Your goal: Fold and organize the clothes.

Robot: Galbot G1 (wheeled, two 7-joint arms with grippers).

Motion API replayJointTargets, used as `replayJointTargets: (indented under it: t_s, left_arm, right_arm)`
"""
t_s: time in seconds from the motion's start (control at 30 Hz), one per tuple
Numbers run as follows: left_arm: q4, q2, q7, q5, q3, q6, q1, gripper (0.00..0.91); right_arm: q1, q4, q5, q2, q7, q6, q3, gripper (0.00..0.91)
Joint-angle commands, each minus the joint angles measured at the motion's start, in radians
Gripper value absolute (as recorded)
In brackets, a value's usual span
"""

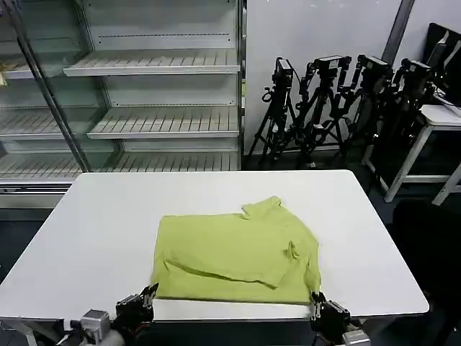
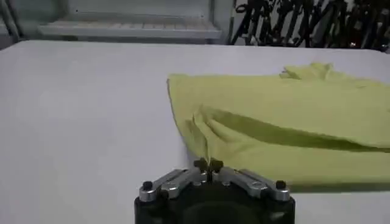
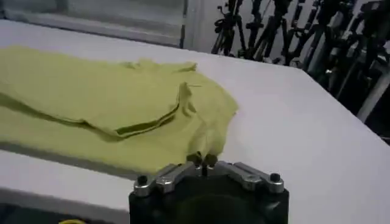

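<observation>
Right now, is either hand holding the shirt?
No. In the head view the left hand and the right hand sit shut at the table's near edge, just off the shirt, gripping nothing.

Left hand [image 1: 149, 293] and right hand [image 1: 315, 298] — both low, near, fingertips pressed together.

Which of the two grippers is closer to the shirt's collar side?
The right gripper, shut at the table's near edge by the shirt's collar-side corner; the left gripper, also shut, sits at the opposite corner.

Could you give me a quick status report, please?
Left gripper and right gripper shut, empty, at the table's near edge. Shirt partly folded, lying flat. Nothing in the way.
</observation>
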Motion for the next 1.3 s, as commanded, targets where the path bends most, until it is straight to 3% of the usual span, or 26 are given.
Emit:
replayJointTargets:
  t_s: [0.03,0.3,0.5,0.73,0.97,1.3]
  left_arm:
    - [-0.077,0.023,0.000,-0.023,-0.097,0.016,0.155,0.907]
    - [-0.124,0.028,-0.008,-0.020,-0.163,0.016,0.179,0.907]
    - [-0.163,0.053,0.008,-0.062,-0.236,0.016,0.097,0.907]
    - [-0.007,0.090,-0.001,-0.077,-0.095,0.015,-0.187,0.907]
    - [0.184,0.118,-0.053,-0.101,0.135,0.016,-0.479,0.907]
    - [0.418,0.120,-0.075,-0.037,0.343,0.017,-0.729,0.907]
  right_arm:
    - [-0.057,0.054,-0.014,-0.050,-0.005,-0.009,0.000,0.907]
    - [-0.031,0.109,0.014,-0.075,-0.005,-0.010,0.056,0.907]
    - [0.060,0.112,0.059,-0.105,0.001,0.011,0.116,0.907]
    - [0.419,-0.058,0.185,-0.130,0.059,-0.064,-0.038,0.907]
    - [0.760,-0.282,0.329,-0.071,0.142,-0.119,-0.214,0.907]
    - [1.032,-0.548,0.355,0.013,0.139,-0.120,-0.370,0.907]
